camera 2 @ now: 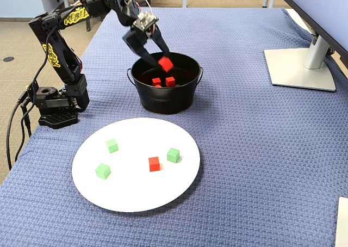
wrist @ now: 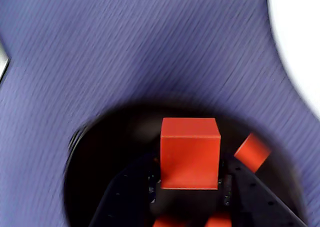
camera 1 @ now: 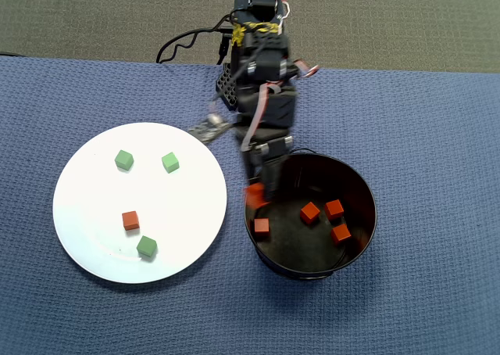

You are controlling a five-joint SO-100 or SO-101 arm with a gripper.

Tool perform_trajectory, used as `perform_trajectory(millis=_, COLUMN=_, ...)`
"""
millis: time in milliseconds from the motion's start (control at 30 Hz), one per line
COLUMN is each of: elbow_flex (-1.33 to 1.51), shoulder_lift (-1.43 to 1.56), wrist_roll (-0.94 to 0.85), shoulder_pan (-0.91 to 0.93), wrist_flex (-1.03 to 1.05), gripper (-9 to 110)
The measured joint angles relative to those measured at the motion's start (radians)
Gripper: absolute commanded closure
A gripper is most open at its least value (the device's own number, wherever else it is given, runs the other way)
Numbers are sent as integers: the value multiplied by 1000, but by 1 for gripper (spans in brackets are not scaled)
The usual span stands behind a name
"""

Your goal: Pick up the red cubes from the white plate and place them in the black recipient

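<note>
Nearest the wrist camera we see the gripper (wrist: 190, 184), its two dark jaws rising from the bottom edge and closed on a red cube (wrist: 190, 152) that fills the centre of the frame. Just behind it lies the dark, blurred mouth of the pot (wrist: 100, 152), with another red cube (wrist: 252, 152) showing at the right and two more red scraps at the bottom edge. Blue cloth (wrist: 125, 47) covers the upper half, and a slice of the white plate (wrist: 300, 42) curves in at the upper right.

In the fixed view we start at the bottom of the frame with the plate (camera 2: 136, 195), which lies on the cloth (camera 2: 261, 165). On it we count one red cube (camera 2: 154, 164) at centre right and three green cubes (camera 2: 103, 171), (camera 2: 112, 145), (camera 2: 173, 155), all apart from each other. Behind the plate, clear of its rim, stands the pot (camera 2: 166, 97), with red cubes on its floor (camera 2: 171, 81). Above its opening the gripper (camera 2: 161, 62) holds the cube (camera 2: 166, 63) between its jaws. The arm (camera 2: 60, 56) climbs from its base at the left edge. At the right stands a grey monitor foot (camera 2: 299, 67).

From overhead we see the plate (camera 1: 86, 238) at left and the pot (camera 1: 363, 214) at centre right, close but not touching. Four red cubes (camera 1: 310, 212), (camera 1: 334, 209), (camera 1: 340, 233), (camera 1: 261, 227) lie inside, and the held cube (camera 1: 255, 196) sits over the pot's left rim.
</note>
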Motion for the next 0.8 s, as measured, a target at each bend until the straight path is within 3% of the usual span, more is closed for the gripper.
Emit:
perform_trajectory(millis=33, elbow_flex=17, shoulder_lift=20, wrist_roll=21, shoulder_pan=-40, wrist_flex=5, gripper=68)
perform_trajectory(millis=100, elbow_flex=58, shoulder_lift=55, wrist_roll=55, shoulder_pan=-106, wrist_flex=5, gripper=63)
perform_trajectory(millis=267, elbow_flex=61, shoulder_lift=54, wrist_roll=95, shoulder_pan=-104, wrist_flex=6, gripper=63)
perform_trajectory(millis=800, elbow_flex=-40, shoulder_lift=-272, wrist_roll=117, shoulder_pan=574, wrist_flex=-58, gripper=69)
